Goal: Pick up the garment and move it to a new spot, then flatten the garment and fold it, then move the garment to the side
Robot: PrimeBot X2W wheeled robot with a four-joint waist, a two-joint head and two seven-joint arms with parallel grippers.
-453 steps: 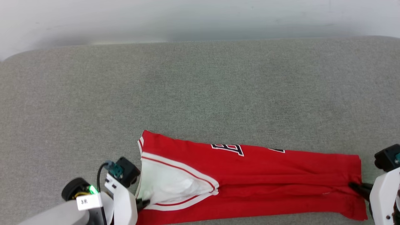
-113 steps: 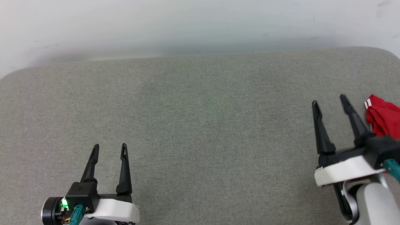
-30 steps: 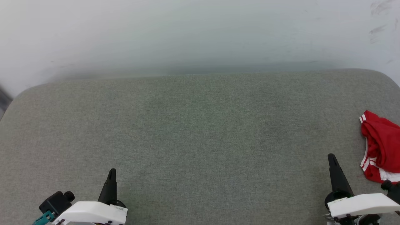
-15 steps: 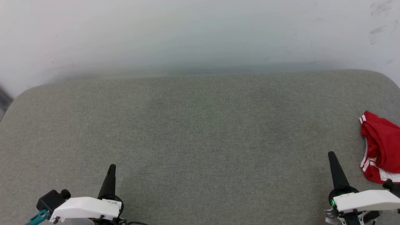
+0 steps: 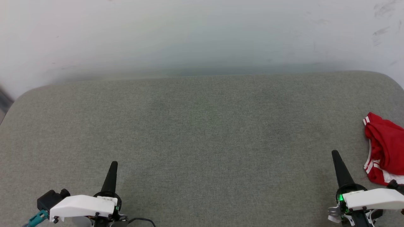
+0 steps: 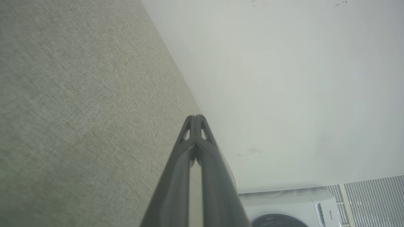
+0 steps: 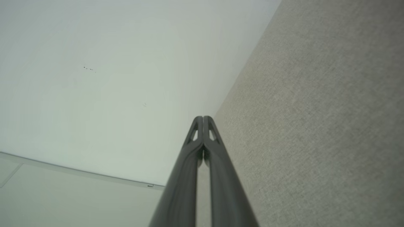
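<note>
The garment [image 5: 386, 148], a red jersey with red-and-white striped trim, lies bunched at the far right of the grey padded surface [image 5: 202, 135], partly cut off by the head view's right edge. My right gripper [image 5: 335, 154] stands at the lower right, just left of the garment and apart from it, shut and holding nothing. At the lower left my left gripper [image 5: 113, 164] is shut and empty too. In the wrist views the left gripper [image 6: 195, 117] and the right gripper [image 7: 203, 118] each show tips pressed together over the grey surface.
A pale wall [image 5: 202, 34] runs behind the surface's far edge. A white washing machine [image 6: 284, 208] shows low in the left wrist view. The surface's corners are rounded at the far left and far right.
Both grippers have edged slightly forward over the last second. The garment lies where it was.
</note>
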